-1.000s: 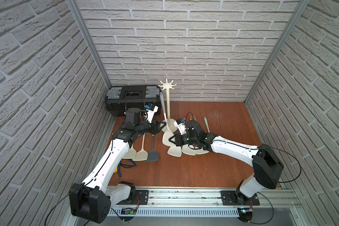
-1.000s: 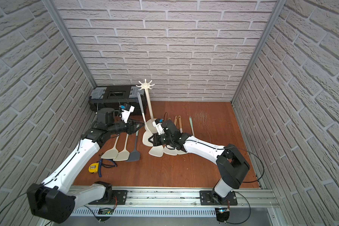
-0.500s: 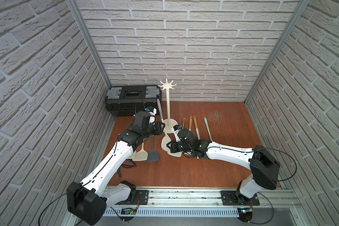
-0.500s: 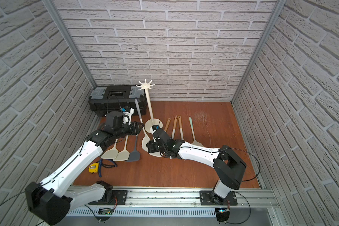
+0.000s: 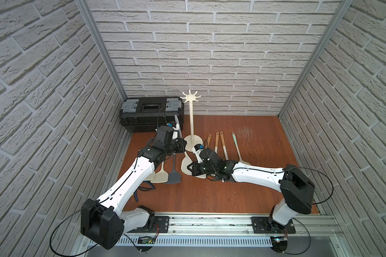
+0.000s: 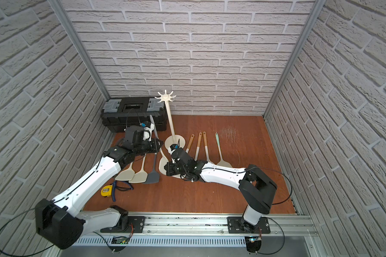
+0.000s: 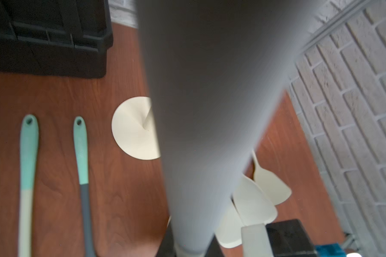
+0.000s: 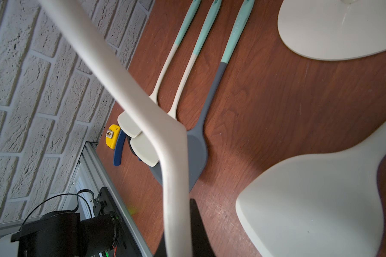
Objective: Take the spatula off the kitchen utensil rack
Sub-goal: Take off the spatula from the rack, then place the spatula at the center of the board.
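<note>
Left claw [image 5: 182, 145] is clamped on the grey handle of the spatula [image 5: 185, 163]. Right claw [image 5: 189, 170] is clamped on its cream blade, probably to steady it well above the table [image 5: 210, 195]. The spatula is clear of the kitchen utensil rack [image 5: 191, 124], whose hooks are bare. Black toolbox [image 5: 143, 121]: lid shut, contents hidden.

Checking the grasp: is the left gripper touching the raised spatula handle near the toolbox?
Touching. In the left wrist view the grey spatula handle comes out from between the jaws of the left gripper, clamped on both sides.
</note>
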Robot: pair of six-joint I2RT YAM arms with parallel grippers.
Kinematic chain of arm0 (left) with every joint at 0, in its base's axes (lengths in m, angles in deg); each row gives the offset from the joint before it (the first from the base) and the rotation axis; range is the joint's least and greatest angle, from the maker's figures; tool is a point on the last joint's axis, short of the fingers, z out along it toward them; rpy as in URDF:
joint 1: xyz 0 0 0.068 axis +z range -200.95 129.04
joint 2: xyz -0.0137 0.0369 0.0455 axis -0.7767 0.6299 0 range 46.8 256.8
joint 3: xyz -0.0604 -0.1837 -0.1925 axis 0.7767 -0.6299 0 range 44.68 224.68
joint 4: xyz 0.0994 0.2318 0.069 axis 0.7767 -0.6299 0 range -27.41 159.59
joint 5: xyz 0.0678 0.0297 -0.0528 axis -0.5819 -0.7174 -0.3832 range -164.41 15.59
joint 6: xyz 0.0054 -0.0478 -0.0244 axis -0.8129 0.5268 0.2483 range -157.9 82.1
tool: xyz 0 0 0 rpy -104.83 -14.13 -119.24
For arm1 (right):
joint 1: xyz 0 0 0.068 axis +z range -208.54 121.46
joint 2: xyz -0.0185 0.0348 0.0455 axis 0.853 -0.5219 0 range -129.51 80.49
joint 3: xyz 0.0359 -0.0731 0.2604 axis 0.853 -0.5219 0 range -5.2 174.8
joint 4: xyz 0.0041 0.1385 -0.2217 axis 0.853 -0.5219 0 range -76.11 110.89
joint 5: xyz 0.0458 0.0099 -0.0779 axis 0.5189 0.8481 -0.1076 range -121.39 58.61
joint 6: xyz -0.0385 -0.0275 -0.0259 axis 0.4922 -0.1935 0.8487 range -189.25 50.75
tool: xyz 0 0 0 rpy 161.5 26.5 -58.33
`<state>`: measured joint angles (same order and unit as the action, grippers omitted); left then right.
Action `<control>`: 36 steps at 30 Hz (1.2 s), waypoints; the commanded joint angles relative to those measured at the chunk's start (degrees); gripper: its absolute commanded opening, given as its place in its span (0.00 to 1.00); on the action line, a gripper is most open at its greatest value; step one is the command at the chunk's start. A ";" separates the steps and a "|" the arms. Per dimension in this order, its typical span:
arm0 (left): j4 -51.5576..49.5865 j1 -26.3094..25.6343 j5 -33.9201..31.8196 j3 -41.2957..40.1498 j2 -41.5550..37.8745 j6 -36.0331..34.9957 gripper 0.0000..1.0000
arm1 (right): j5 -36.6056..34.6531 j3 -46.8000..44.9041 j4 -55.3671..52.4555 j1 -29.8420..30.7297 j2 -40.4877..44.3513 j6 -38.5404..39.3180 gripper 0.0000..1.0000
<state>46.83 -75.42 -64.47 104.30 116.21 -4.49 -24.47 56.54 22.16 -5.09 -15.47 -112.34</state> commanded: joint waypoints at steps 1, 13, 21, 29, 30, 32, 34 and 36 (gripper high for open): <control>-0.06 0.47 0.18 2.35 -0.10 -1.16 0.00 | 1.49 1.37 4.89 0.59 0.23 0.95 0.06; -24.62 18.58 0.79 10.51 -3.83 -27.91 0.00 | 1.09 2.34 -1.33 0.60 1.74 6.44 0.56; -32.47 29.76 3.29 17.96 8.95 -40.60 0.00 | 1.04 0.99 -5.82 0.04 2.13 9.62 0.57; -41.39 32.88 1.43 29.54 25.82 -49.15 0.01 | -2.65 -2.00 -9.92 -2.31 6.04 12.02 0.58; -41.85 33.15 0.60 30.58 27.59 -49.39 0.01 | -2.86 -2.27 -10.40 -2.97 6.67 12.06 0.58; -42.45 33.68 -1.37 32.53 31.24 -49.69 0.00 | -2.96 -2.36 -11.41 -4.32 7.82 12.35 0.58; -43.23 33.97 -4.24 34.31 34.73 -49.76 0.00 | -3.19 -2.24 -12.74 -5.54 8.78 13.23 0.58; -44.29 34.05 -7.23 36.14 38.47 -49.52 0.00 | -3.64 -1.98 -14.20 -6.99 9.46 14.19 0.58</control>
<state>6.37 -42.05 -66.81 137.69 151.29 -52.22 -26.50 54.55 9.92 -10.47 -8.52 -100.41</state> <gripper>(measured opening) 0.127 0.580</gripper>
